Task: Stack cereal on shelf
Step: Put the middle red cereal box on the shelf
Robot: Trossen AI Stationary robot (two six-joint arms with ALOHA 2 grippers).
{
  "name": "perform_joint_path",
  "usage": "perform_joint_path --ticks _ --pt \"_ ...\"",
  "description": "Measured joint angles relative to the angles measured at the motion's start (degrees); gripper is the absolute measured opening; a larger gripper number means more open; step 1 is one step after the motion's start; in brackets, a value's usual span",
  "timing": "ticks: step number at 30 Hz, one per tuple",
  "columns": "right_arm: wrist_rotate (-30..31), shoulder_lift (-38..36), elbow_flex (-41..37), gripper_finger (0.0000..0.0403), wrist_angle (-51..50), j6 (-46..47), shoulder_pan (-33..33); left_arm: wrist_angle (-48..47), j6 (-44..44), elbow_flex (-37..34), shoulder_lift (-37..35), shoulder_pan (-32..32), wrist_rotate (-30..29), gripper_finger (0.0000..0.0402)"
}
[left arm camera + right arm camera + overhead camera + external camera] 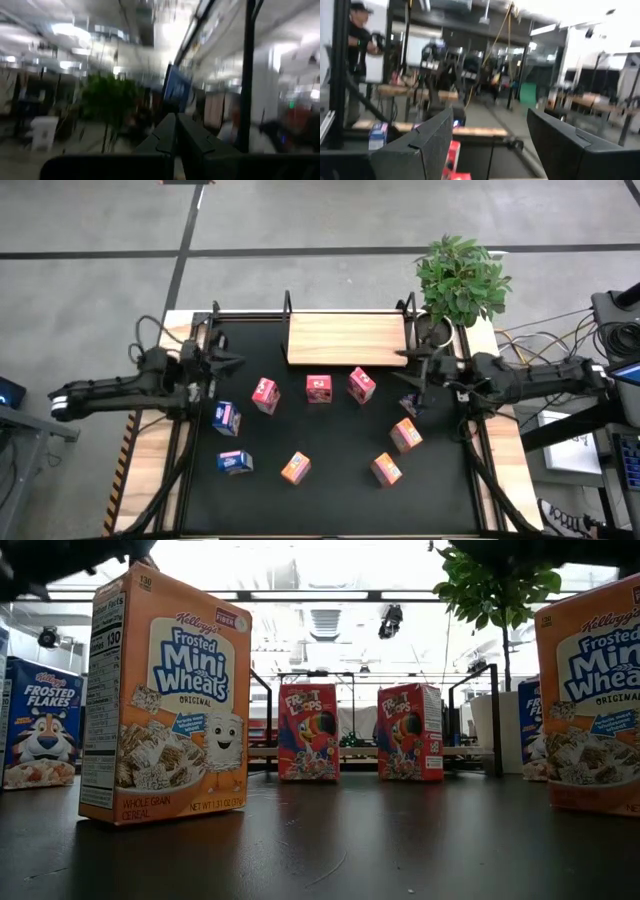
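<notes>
Nearest the table's front edge stand three orange boxes (295,468) and a blue one (235,463), then another blue one (227,418), three red ones (319,388) in a row, and a partly hidden blue one under the right gripper (412,383): nine in all, none yet on the shelf (346,338) beyond. Such small cardboard boxes are probably light, stiff but crushable and easily tipped, so a gentle pinch across the narrow sides looks safest. The right gripper's fingers stand apart and empty, while the left gripper (222,362), at the left edge, has its fingers pressed together on nothing.

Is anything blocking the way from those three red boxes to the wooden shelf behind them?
Nothing visible does. The three red boxes stand in a row on the black table just in front of the shelf, with only bare tabletop between; the shelf's board lies empty.
</notes>
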Motion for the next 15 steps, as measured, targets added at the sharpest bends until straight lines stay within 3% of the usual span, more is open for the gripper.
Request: perform_joint_path --ticks 3,6,15 --pt "0.0 4.6 4.9 0.0244 -4.5 1.5 0.0 -17.7 6.3 6.8 1.4 0.0 -0.3 0.0" --pt "0.0 9.2 9.8 0.0244 -12.8 2.8 0.0 -26.3 8.6 10.3 2.9 -0.1 -1.8 0.0" --pt "4.6 20.8 27.2 0.0244 -36.2 6.3 0.0 -25.7 6.7 8.7 3.6 -0.5 -1.9 0.0"
